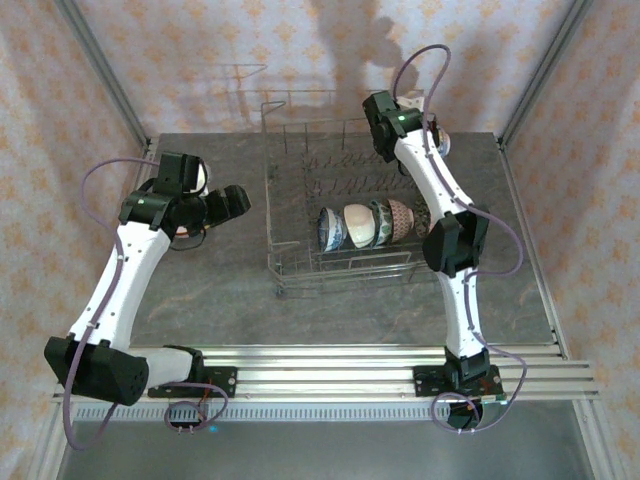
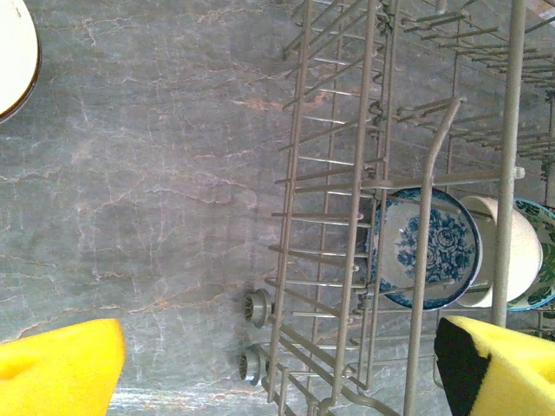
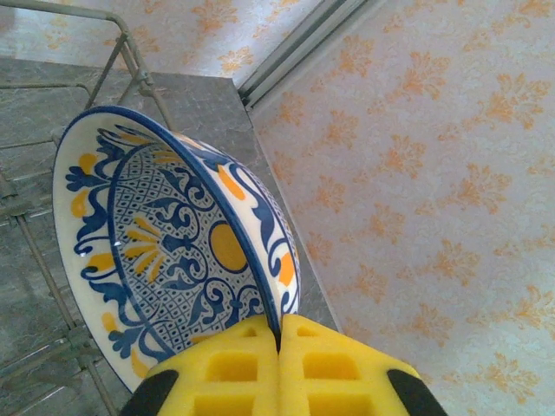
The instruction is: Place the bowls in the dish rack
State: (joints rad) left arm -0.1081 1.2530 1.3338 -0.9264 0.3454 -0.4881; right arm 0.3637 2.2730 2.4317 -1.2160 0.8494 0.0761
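Between R fingers [image 3: 230, 373]: bowl [image 3: 165, 234], rim part-hidden

Illumination is soft, even and warm, supplied from above and in front; faint shadows of the right arm [image 1: 430, 180] and the dish rack [image 1: 275, 215] are cast on the rear wall [image 1: 200, 50]. In the left wrist view a cool bluish cast is seen, and the yellow pads [image 2: 56, 368] of the left pincer [image 2: 279, 373] are blurred. In the right wrist view the patterned bowl [image 3: 173, 251] is rendered sharply.

Left gripper [image 2: 277, 373] stands with jaws wide apart on a bent arm, while right gripper [image 3: 279, 364], on an extended arm, is pinched on the rim of a bowl [image 3: 173, 251] directly ahead.
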